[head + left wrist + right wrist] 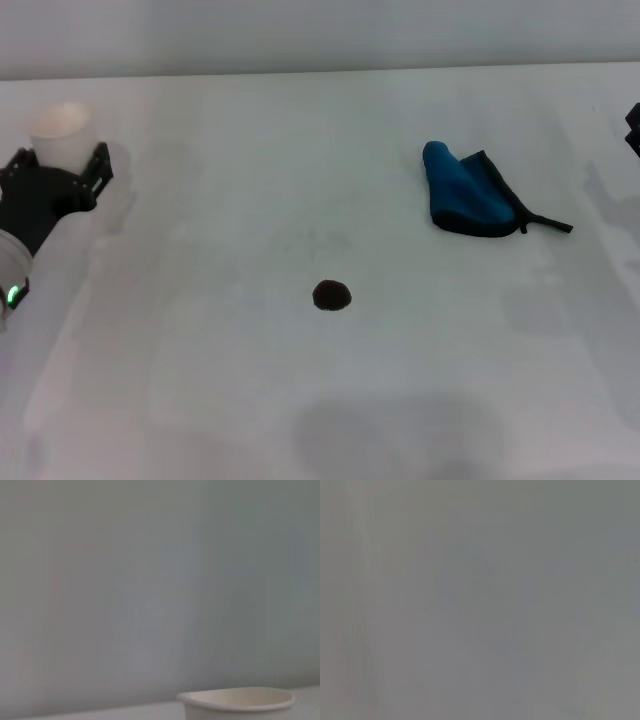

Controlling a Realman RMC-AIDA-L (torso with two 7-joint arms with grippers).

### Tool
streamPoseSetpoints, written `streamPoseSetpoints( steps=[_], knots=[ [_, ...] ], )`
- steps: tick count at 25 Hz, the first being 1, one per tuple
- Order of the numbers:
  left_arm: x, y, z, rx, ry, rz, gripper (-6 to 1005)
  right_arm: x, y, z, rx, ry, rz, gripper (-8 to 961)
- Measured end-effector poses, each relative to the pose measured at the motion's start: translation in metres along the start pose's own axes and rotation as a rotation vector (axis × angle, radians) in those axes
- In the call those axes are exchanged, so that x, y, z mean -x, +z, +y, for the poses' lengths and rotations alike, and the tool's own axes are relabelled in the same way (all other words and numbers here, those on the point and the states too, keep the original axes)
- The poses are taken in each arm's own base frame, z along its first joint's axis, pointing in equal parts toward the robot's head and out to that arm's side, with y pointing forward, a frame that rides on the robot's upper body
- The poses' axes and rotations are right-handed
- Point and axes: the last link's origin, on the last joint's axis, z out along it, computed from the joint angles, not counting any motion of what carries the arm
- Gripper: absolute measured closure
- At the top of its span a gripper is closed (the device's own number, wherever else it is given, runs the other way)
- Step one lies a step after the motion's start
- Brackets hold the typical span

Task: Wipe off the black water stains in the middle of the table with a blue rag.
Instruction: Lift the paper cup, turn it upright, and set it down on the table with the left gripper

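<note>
The black water stain [331, 295] is a small dark roundish blot in the middle of the white table [220, 380]. The blue rag [468, 191] lies bunched at the right rear, with black edging and a thin black strap tail pointing right. It lies apart from the stain. My left gripper [60, 165] is at the far left edge, with its fingers closed around a white paper cup. Only a dark sliver of my right gripper [634, 128] shows at the far right edge, well right of the rag. The right wrist view shows only blank grey.
A white paper cup [62, 128] is at the rear left, held in my left gripper; its rim also shows in the left wrist view [236, 699]. A pale wall runs behind the table's far edge.
</note>
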Motion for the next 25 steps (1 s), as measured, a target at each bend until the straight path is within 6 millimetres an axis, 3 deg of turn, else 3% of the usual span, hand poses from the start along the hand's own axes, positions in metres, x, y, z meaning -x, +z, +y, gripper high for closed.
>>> streamPoseSetpoints(
  steps=[6, 16, 25],
  knots=[
    [0.001, 0.007, 0.004, 0.008, 0.038, -0.046, 328, -0.003, 0.0, 0.003, 0.01, 0.0, 0.013, 97],
    [0.01, 0.005, 0.034, 0.072, 0.244, -0.054, 325, -0.002, 0.002, 0.004, 0.012, 0.001, 0.014, 96],
    [0.014, 0.004, 0.034, 0.067, 0.234, -0.078, 317, -0.003, 0.0, 0.003, 0.007, 0.001, 0.018, 96]
  ],
)
